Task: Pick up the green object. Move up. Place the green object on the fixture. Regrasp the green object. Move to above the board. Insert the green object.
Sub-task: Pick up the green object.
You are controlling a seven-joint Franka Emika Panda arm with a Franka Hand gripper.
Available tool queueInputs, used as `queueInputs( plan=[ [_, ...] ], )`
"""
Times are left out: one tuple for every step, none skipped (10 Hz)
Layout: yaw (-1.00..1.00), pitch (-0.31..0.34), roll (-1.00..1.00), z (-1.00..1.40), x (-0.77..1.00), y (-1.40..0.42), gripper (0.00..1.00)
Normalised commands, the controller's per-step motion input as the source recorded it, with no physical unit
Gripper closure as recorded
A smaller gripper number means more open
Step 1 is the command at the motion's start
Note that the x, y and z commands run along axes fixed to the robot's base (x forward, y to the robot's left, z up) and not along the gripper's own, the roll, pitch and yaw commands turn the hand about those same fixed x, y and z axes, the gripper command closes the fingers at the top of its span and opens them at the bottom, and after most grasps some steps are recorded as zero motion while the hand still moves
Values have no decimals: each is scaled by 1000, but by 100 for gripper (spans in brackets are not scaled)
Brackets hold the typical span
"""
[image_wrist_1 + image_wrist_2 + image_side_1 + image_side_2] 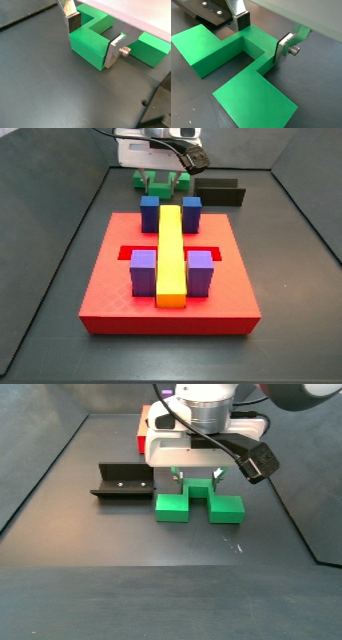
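Our gripper [261, 36] is down on the floor at the green object [231, 65], with its 2 silver fingers [285, 49] straddling the bridge section that joins the 2 legs. The jaws stand apart, 1 finger on each side of that bar; in both wrist views the pads look close to the plastic, and the claw is closing on the piece to grip it.

The green object [197, 501] lies flat on the dark floor, its legs pointing toward 6 o'clock in a side view. The fixture [122, 481] sits just beside it at about 9 o'clock, apart from it. The board [168, 278] lies at 6 o'clock of the green piece in a side view.

We judge the piece to be rigid, light moulded plastic with smooth, somewhat slippery faces. It should not flex or crush under the pads. The flat parallel sides of the bridge are the sensible hold, centred so neither leg tips it.

As for containers, the board's recessed slots hold 4 blocks, 2 blue [171, 213] and 2 purple [144, 274], with a long yellow bar [170, 253] across the middle.
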Motion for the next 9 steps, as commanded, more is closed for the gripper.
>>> queueInputs(
  plan=[
    [0,0,0,0,0,0,100],
    [0,0,0,0,0,0,100],
    [0,0,0,0,0,0,100],
    [0,0,0,0,0,0,100],
    [0,0,0,0,0,0,100],
    [0,0,0,0,0,0,100],
    [0,0,0,0,0,0,100],
    [0,0,0,0,0,0,100],
    [0,0,0,0,0,0,100]
  ],
)
